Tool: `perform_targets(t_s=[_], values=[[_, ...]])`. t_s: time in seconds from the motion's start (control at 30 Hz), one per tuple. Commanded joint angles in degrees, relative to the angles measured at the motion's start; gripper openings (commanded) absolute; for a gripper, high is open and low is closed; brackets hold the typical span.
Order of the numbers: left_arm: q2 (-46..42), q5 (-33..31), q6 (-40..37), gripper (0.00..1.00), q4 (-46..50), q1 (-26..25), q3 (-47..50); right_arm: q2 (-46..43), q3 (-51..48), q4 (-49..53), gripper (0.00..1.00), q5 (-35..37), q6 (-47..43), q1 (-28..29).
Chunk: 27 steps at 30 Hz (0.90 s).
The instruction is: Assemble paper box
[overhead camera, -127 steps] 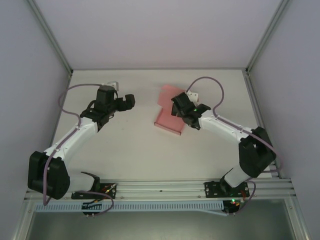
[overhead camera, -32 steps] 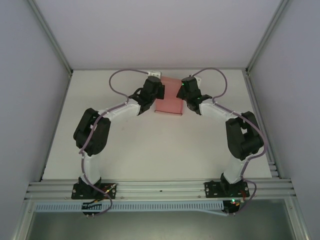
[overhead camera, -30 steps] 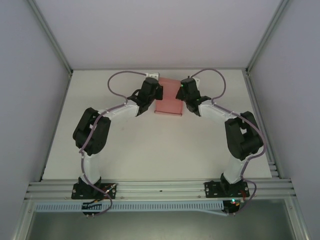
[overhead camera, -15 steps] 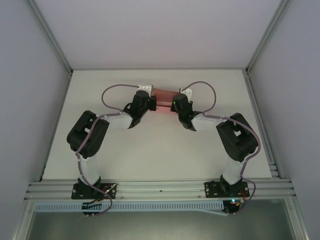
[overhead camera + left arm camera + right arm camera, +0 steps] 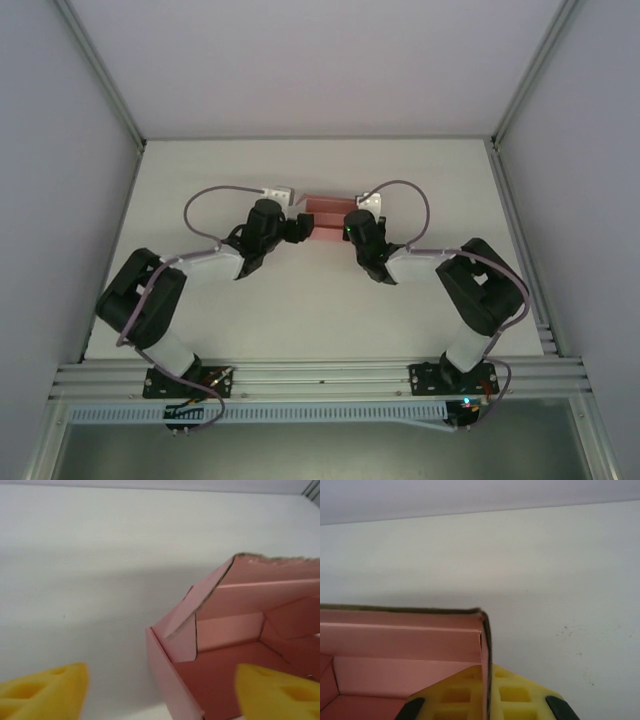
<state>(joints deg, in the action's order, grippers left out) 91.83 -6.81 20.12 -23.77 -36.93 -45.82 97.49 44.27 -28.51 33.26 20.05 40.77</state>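
The pink paper box [image 5: 325,215] stands partly folded on the white table, between the two wrists in the top view. My right gripper [image 5: 486,692] is shut on the paper box's right side wall [image 5: 484,645], one yellow pad on each face of it. My left gripper [image 5: 160,690] is open around the box's left front corner [image 5: 172,675]: one yellow fingertip [image 5: 45,690] is out over the table, the other fingertip [image 5: 277,692] is inside the box. The box's inner flaps [image 5: 260,600] stand raised.
The white table [image 5: 300,300] runs to a back wall and side walls with metal frame posts [image 5: 100,75]. Purple cables [image 5: 215,195] loop over both arms. An aluminium rail [image 5: 320,380] lies along the near edge.
Both arms have drawn back toward the near side and the box has come with them, now standing folded up rather than lying flat. The left arm's elbow has swung out to the left.
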Motion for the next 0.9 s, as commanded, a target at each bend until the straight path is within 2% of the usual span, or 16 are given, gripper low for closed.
perform_targets(t_s=[0.0, 0.03, 0.07, 0.33, 0.43, 0.6, 0.77, 0.87], values=[[-5.13, 0.69, 1.39, 0.93, 6.11, -0.34, 0.54, -1.38, -3.23, 2.85, 0.02, 1.81, -3.25, 1.32], [-6.25, -0.08, 2.1, 0.99, 8.04, -0.38, 0.13, -2.0, -3.74, 2.61, 0.03, 1.94, -3.26, 1.59], [-7.23, -0.66, 2.47, 1.0, 10.03, -0.34, -0.56, -2.74, -4.37, 2.46, 0.05, 1.98, -3.22, 1.83], [-9.95, -0.59, 6.4, 1.0, 18.55, -0.26, -6.45, -6.85, -6.96, 1.82, 0.18, 0.55, -1.94, 3.48], [-11.09, -0.68, 6.62, 1.0, 18.21, 0.07, -6.51, -7.52, -8.21, 1.58, 0.23, 0.74, -1.64, 4.02], [-13.52, 0.9, 6.25, 1.0, 19.08, 0.37, -7.52, -9.75, -9.28, 3.67, 0.26, 0.07, -1.51, 4.82], [-14.86, 3.99, 4.81, 1.0, 24.59, 2.63, -12.01, -14.89, -8.56, 8.13, 0.41, -0.93, -1.54, 4.83], [-11.88, 12.62, 2.07, 1.0, 30.0, 6.71, -16.4, -18.44, -8.16, 11.41, 0.48, -0.39, -1.52, 4.29]])
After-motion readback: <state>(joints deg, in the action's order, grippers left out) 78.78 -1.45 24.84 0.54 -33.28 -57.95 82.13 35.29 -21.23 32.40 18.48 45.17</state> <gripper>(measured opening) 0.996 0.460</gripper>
